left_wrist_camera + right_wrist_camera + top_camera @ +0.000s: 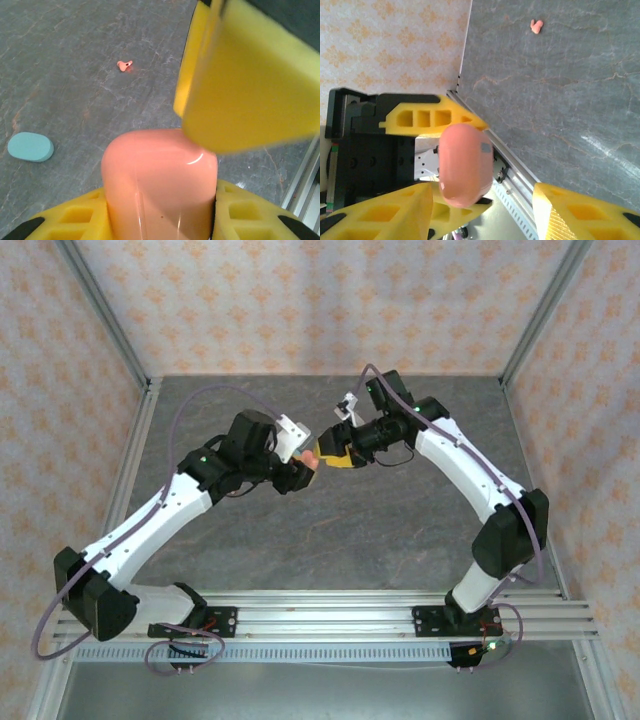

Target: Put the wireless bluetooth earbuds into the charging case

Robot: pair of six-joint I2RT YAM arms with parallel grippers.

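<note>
grip matters: left hand (303, 473) clamps the pink case (160, 170) aloft; right hand (482, 197), spread open, should close squarely on its free end without twisting it loose.

Glossy plastic pink case (160, 185), matt table (75, 75)

The grey marbled table (330, 530) carries a small pink earbud (124, 65). A light blue oval case (30, 147) lies flat on it, well apart.

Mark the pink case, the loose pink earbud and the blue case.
pink case (160, 185): left wrist view, middle of its rounded shell.
pink earbud (124, 65): left wrist view, its body.
blue case (30, 147): left wrist view, centre of its top.
</note>
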